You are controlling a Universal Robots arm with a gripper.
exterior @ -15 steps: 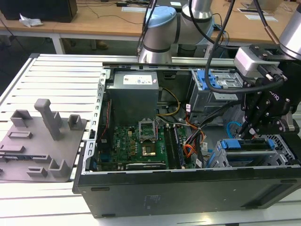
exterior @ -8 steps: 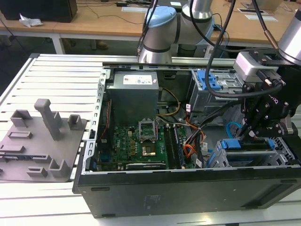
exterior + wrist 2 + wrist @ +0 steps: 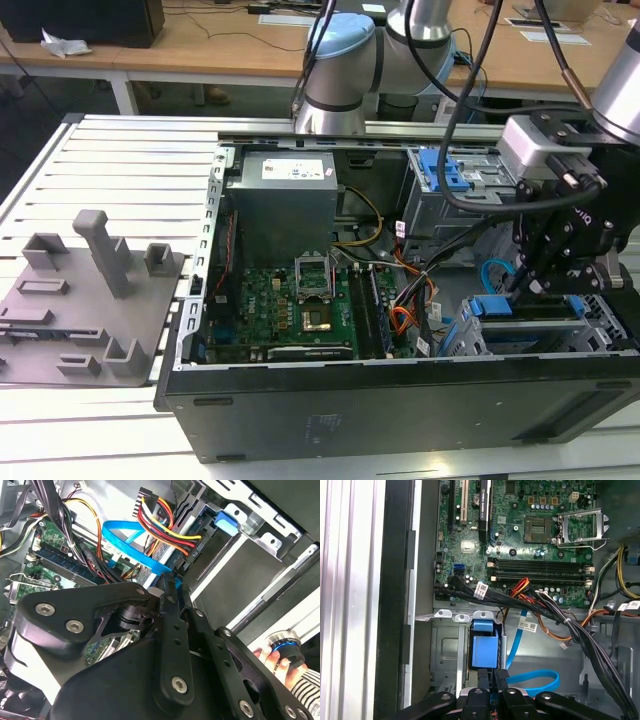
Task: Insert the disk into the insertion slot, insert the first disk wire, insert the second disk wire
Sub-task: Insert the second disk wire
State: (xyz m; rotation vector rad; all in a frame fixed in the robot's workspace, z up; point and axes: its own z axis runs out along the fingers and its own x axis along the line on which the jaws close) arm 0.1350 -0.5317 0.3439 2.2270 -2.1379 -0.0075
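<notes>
Going from the exterior view's left to its right: a grey moulded fixture plate (image 3: 90, 290) lies on the slatted aluminium table (image 3: 100, 160), just beside the open computer case (image 3: 400, 400). Inside the case come the power supply (image 3: 280, 200), then the green motherboard (image 3: 290, 305), then a tangle of orange and black leads. At the far right sits the insertion slot (image 3: 530, 340), with the gripper (image 3: 530, 285) hanging directly over it.

The disk (image 3: 497, 307) appears to be already seated in that bay. In the first wrist view its bright blue carrier (image 3: 484, 650) stands between the perforated grey walls of the slot (image 3: 445, 650), with the gripper (image 3: 491, 672) just beside the carrier's near end. The jaws are drawn nearly together with a thin gap between them. Whether they pinch a connector I cannot tell.

A flat blue data wire (image 3: 535, 680) loops loose close by, and in the second wrist view it (image 3: 125, 530) runs down towards the fingertips (image 3: 167, 582), next to a red, yellow and black power lead (image 3: 165, 527). A person's hand (image 3: 277, 657) holds a round knob at the edge of that view (apart from the case).

My judgement is that the first step is finished and the first disk wire is the work in hand. It calls for fine alignment, with the plug square to the socket on the disk's end, in a cramped pocket where loose leads could snag the fingers
</notes>
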